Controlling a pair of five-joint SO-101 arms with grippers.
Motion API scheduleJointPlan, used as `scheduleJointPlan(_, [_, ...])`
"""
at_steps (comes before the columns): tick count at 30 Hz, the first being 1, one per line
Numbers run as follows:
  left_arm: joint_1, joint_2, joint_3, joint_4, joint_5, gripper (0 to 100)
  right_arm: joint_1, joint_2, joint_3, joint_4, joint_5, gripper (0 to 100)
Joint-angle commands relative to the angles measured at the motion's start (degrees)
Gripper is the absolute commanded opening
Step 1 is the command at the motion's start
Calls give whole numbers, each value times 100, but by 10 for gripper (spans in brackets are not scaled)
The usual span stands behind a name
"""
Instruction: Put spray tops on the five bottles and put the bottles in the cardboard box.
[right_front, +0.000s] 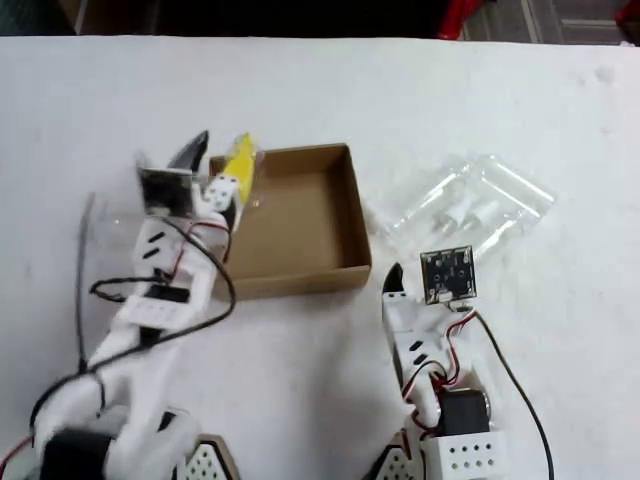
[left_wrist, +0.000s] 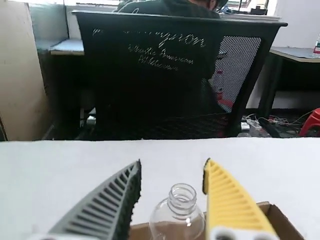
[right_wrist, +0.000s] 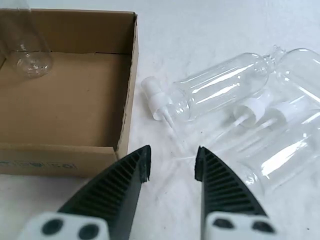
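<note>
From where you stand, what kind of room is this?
Probably an office or lab used as a robot workbench: a mesh office chair and a desk stand behind the white table, loose cables lie on the floor, and the left gripper is open around a bottle in a cardboard box.

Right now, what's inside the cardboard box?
One clear bottle, no spray top, in the corner of the box by the left claw. Elsewhere the brown floor shows; the near wall hides the strip behind it.

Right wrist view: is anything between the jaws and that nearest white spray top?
Yes: thin clear dip tubes lie between the right gripper and the spray top beside the cardboard box.
</note>
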Motion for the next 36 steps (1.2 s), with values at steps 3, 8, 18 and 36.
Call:
scheduleJointPlan(3, [-444, -2229, -510, 2796, 1099, 193, -48, 4, 53, 13, 0, 133])
scheduleJointPlan(8, [-919, -3547, -1240, 5020, 1705, 192, -48, 4, 53, 13, 0, 132])
scheduleJointPlan(18, [-1859, -3925, -1952, 6840, 2505, 192, -48, 4, 53, 13, 0, 132])
scheduleJointPlan(36, [-2413, -848, -3754, 7640, 3033, 191, -48, 4, 53, 13, 0, 132])
